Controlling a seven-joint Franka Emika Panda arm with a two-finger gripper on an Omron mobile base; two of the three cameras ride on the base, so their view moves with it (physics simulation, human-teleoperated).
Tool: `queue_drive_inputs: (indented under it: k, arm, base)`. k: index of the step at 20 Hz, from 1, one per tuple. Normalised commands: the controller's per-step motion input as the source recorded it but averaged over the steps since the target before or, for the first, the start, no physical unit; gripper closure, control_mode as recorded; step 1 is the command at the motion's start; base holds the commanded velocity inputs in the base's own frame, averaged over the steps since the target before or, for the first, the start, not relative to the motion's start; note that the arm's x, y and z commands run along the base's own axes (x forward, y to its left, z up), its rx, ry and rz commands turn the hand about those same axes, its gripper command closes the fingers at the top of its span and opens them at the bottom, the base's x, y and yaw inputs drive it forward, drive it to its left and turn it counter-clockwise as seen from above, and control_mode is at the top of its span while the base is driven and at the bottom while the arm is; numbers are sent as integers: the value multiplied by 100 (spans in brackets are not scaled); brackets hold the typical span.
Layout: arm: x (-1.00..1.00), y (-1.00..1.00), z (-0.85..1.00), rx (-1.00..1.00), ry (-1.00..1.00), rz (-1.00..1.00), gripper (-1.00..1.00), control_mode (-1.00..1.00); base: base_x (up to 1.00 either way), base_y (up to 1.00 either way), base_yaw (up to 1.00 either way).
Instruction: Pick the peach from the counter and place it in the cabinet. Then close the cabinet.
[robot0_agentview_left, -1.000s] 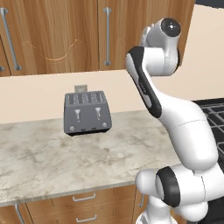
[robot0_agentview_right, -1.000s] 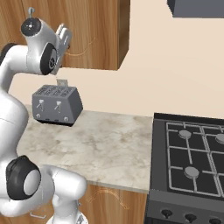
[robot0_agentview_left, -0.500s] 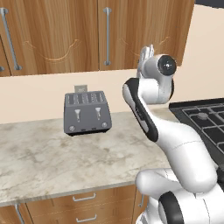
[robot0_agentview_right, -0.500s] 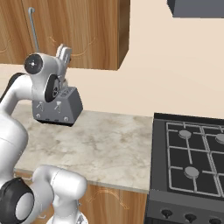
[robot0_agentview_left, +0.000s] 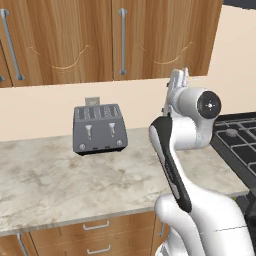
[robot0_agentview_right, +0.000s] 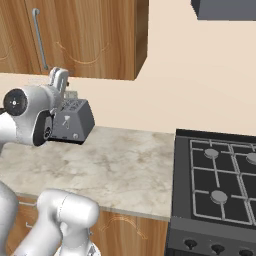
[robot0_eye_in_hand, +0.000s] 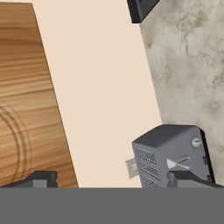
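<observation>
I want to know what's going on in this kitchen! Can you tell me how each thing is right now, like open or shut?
cabinet: doors shut.
toaster: upright on the counter, slots empty.
stove: burners bare, no flame.
drawers: shut.
gripper: open, holding nothing.

- The cabinet (robot0_agentview_left: 150, 40) doors look like brown wood with clear grain and a faint sheen, each cut with a curved groove.
- The handle (robot0_agentview_left: 121, 42) on the door is smooth silver metal.
- The bench (robot0_agentview_left: 60, 180) is beige-grey marbled stone, smooth, with a pale, thick edge.
- The toaster (robot0_agentview_left: 99, 129) has a matt dark grey shell, like brushed metal or plastic.
- The wall (robot0_agentview_left: 50, 107) is plain cream, flat and matt.
- The stove (robot0_agentview_right: 220, 175) top is matt black with grey burner caps.
- The arm (robot0_agentview_left: 185, 130) is glossy white plastic with dark joints.
- The drawers (robot0_agentview_left: 95, 235) below are the same brown wood.
</observation>
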Motion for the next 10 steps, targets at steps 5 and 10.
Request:
queue_drive_inputs:
  k: [5,10]
  arm:
    - [-100,0,32,0,-5,0,-100,-100]
    - [-100,0,33,0,-8,0,-100,-100]
  base:
    - [0,0,0]
    - [0,0,0]
